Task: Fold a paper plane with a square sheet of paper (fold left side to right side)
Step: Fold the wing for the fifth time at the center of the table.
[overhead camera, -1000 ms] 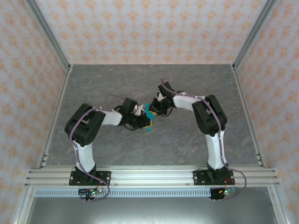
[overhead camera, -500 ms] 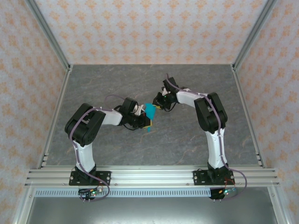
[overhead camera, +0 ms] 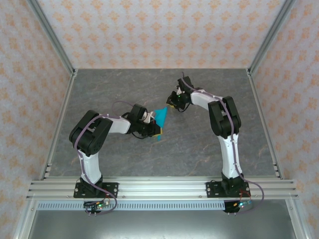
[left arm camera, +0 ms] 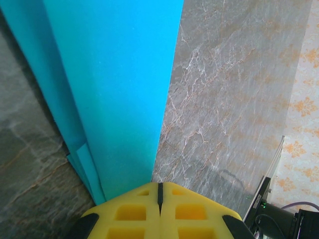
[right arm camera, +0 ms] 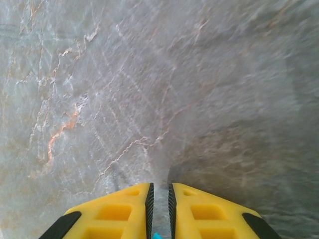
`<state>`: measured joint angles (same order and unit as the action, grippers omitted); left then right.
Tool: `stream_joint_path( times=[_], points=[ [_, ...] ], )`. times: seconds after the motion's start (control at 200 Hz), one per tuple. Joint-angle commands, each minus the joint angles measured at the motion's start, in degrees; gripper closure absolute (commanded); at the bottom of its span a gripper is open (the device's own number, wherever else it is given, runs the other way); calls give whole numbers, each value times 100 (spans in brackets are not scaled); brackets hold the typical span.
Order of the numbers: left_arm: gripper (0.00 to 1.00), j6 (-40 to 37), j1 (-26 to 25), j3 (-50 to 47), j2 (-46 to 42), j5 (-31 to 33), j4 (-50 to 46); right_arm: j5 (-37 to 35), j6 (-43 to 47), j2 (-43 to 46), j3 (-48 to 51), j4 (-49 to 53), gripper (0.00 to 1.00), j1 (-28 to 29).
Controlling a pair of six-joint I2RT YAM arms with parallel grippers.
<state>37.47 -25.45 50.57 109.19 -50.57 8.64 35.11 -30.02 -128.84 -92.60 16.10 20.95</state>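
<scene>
Right gripper (right arm camera: 159,189), not holding the paper (overhead camera: 161,117), has drawn away; left gripper (left arm camera: 159,188) stays clamped on it.

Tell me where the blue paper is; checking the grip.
Top view, mid-table: the blue paper is clamped in the left gripper, tip at the right gripper.

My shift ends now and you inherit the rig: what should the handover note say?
Left gripper: fingers shut on the folded bright cyan-blue paper sheet, layered edges showing.
Right gripper: fingers part open, a cyan sliver visible between them but not gripped, apparently the sheet's far corner.
Paper spans between both arms over the grey marbled table.
Done: some folds.
Left: likely more creases before it is a pointed plane.
</scene>
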Motion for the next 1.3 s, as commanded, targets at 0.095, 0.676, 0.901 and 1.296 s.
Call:
stream_joint_path(
  times=[0.095, 0.676, 0.901, 1.296],
  points=[
    [100, -47, -12, -244, 158, 232, -558, -147, 238, 691, 132, 43, 80, -44],
    [100, -36, -6, -266, 94, 253, -548, 285, -637, 967, 1462, -596, 85, 806],
    [100, -33, -13, -250, 85, 258, -533, -20, -438, 698, 1365, -3, 85, 807],
    [100, -82, -21, -332, -234, 257, -526, -268, -189, 451, 1246, 624, 85, 806]
  ],
)
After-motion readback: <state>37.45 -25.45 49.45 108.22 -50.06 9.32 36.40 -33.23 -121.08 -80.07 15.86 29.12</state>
